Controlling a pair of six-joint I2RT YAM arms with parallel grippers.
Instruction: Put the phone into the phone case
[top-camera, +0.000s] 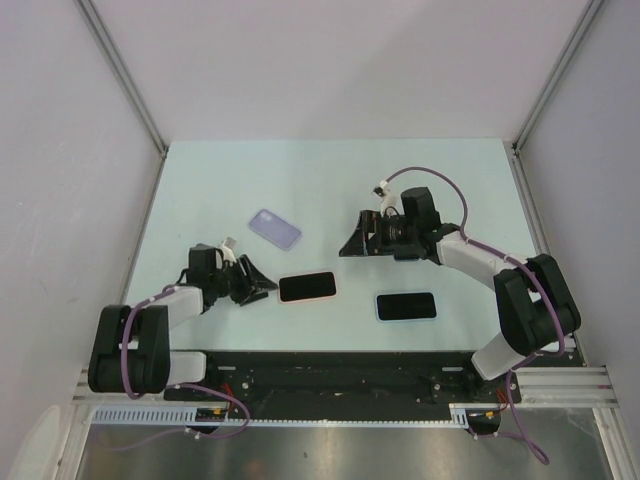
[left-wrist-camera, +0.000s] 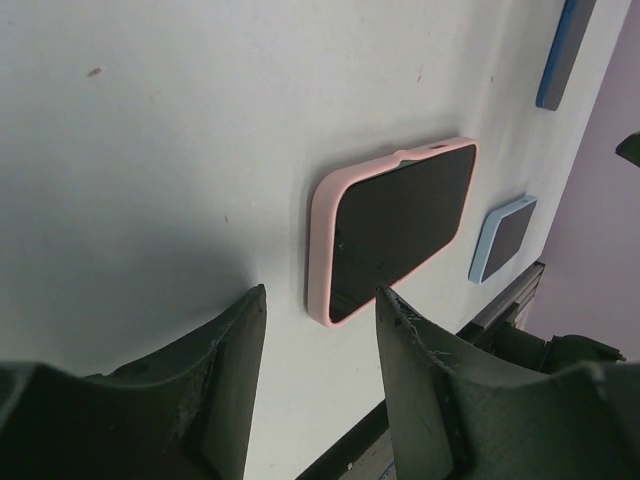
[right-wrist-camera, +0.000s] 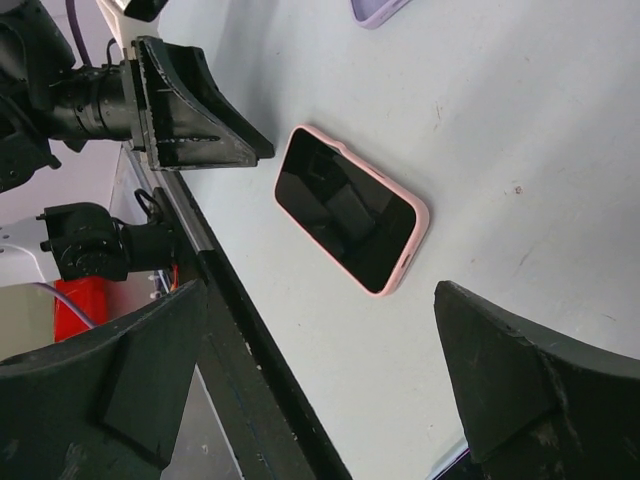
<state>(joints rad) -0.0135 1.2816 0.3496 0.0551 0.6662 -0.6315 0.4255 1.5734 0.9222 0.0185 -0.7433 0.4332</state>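
A black-screened phone lies face up on the table, seated in a pink phone case whose rim shows all round it. My left gripper rests low on the table just left of it. Its jaws are open and empty, and in the left wrist view the case's near corner lies just ahead of the left gripper's gap. My right gripper hovers behind and to the right of the phone. The right gripper stands wide open with nothing between its fingers.
A second phone in a light blue case lies to the right near the front edge. A lavender case lies flat behind the pink one. The black rail runs along the table's near edge. Enclosure walls stand on three sides.
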